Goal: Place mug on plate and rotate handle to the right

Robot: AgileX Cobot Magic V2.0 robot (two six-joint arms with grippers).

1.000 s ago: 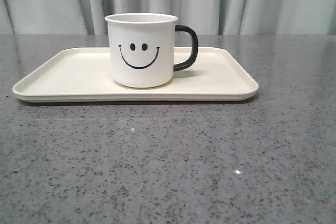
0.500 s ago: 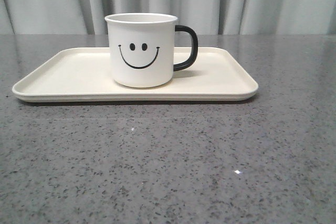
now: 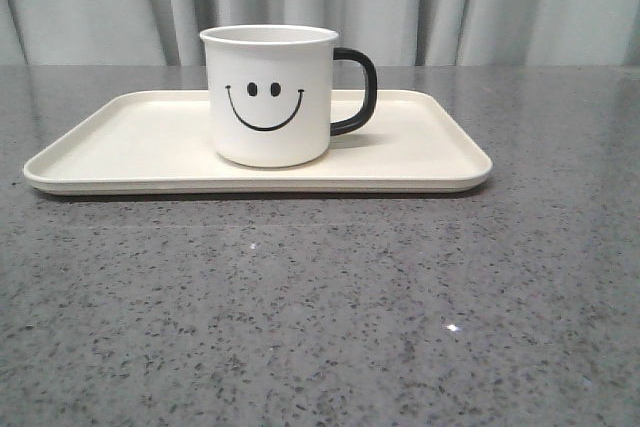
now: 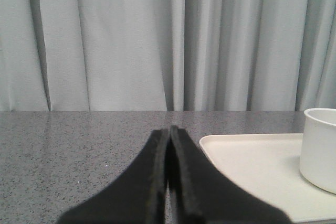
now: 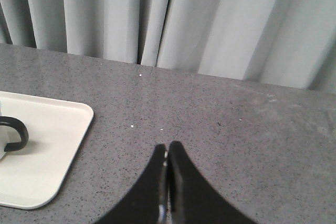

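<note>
One white cylindrical mug [image 3: 270, 95] stands upright near the middle of the cream rectangular plate [image 3: 110, 152], which has rounded corners and a low rim and lies toward the far edge of the speckled grey counter [image 3: 320, 307]. No writing shows, only a black smiley face [image 3: 264, 107]; the glossy black handle [image 3: 357, 91] points right. Both the left end effector [image 4: 168, 132] and right end effector [image 5: 167, 149] hover over bare counter, black fingers pressed together, holding nothing
</note>
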